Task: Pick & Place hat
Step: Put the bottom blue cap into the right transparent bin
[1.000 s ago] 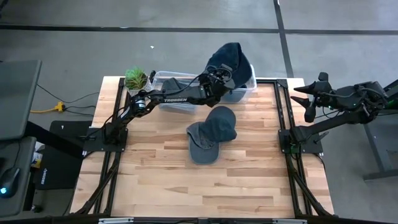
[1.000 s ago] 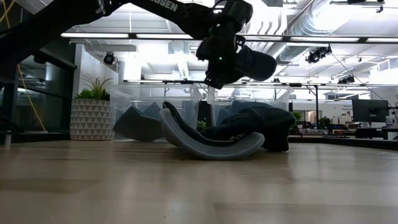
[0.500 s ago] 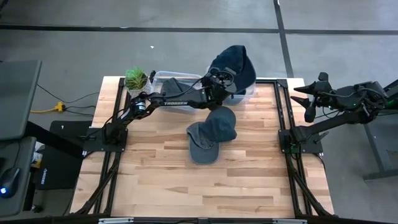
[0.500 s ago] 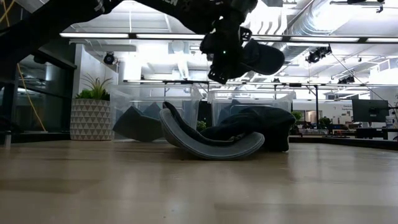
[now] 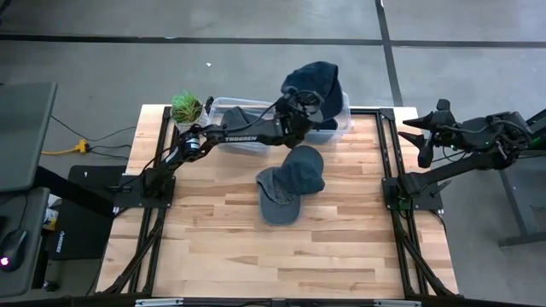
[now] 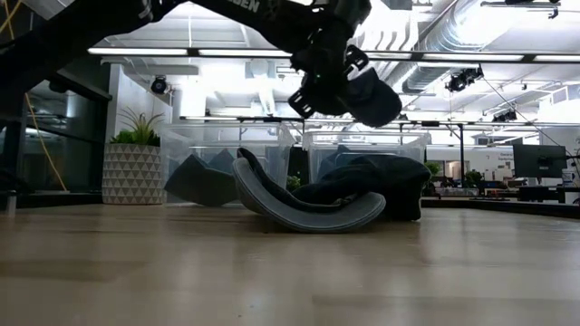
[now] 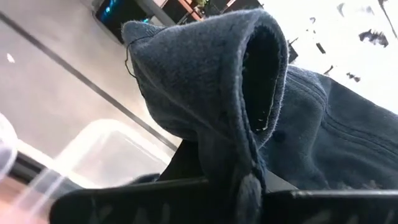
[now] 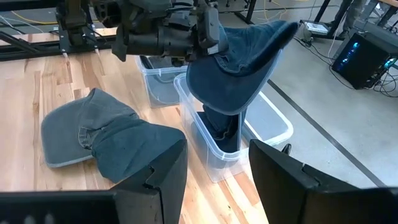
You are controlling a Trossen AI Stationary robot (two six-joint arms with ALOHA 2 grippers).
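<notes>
Hat (image 5: 317, 83) is hanging clenched in the left gripper (image 5: 300, 107) above the clear bin (image 5: 345, 119) at the table's twelve o'clock edge; release is remaining, and another cap (image 5: 290, 181) is lying mid-table. Right gripper (image 5: 424, 136) is idling open at three o'clock.

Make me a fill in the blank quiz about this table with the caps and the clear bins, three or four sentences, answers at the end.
1. The left gripper holds a dark blue fabric cap above the clear plastic ____.
2. The grey-brimmed cap lies on the ____ table, beside no gripper.
3. The right gripper, holding nothing, has its jaws ____.
4. The small green potted plant stands at the table's far ____ corner, seen from above.

Missing words: bin; wooden; open; left
</notes>
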